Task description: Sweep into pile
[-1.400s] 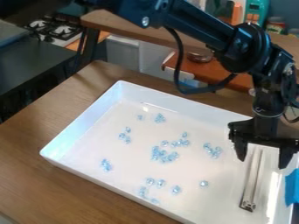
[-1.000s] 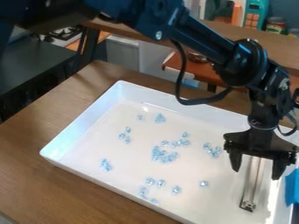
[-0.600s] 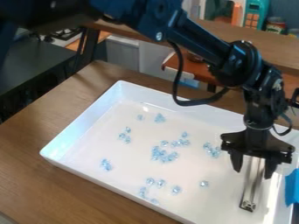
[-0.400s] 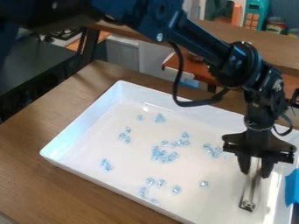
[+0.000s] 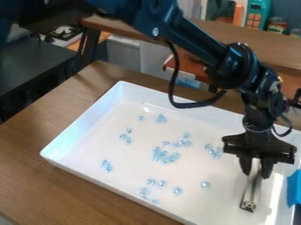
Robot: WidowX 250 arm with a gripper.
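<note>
Black two-finger gripper (image 5: 255, 174): clamped on slim silver metal bar (image 5: 251, 196), four o'clock in white rectangular tray (image 5: 194, 202). Small translucent blue beads (image 5: 157, 154): scattered, centre to seven, nine and eleven o'clock.

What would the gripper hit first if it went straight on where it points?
Most likely the tray: the gripper points down at its floor, with the metal bar between its fingers. From this slant, any gap beneath them is hard to judge.
</note>
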